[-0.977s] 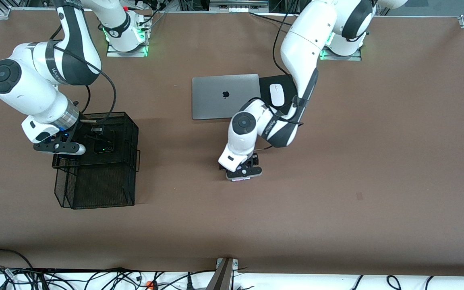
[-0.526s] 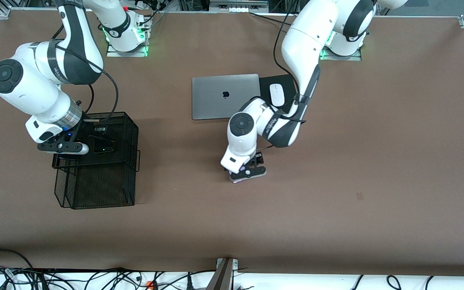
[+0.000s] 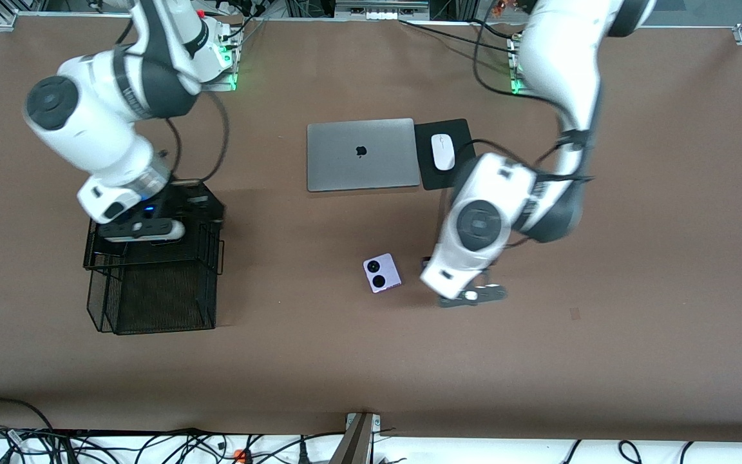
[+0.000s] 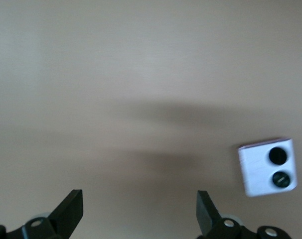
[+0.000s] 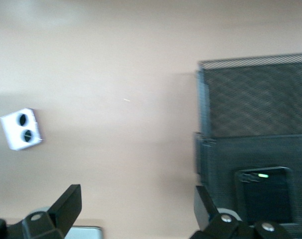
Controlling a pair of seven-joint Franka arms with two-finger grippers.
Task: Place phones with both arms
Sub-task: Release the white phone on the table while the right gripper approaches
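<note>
Here the table [image 3: 635,258] carries a black mesh basket [image 3: 152,293] at the right arm's end, and the right gripper [image 3: 142,230] hangs over its upper tier with fingers spread and nothing between them; a small squarish black phone [image 5: 264,191] (a green dot lit on it) lies in that tier below the claw. The left gripper [image 3: 474,296], jaws wide and empty, is over bare table, with the lilac-white phone [image 3: 382,273] lying flat beside it toward the right arm's end.
</note>
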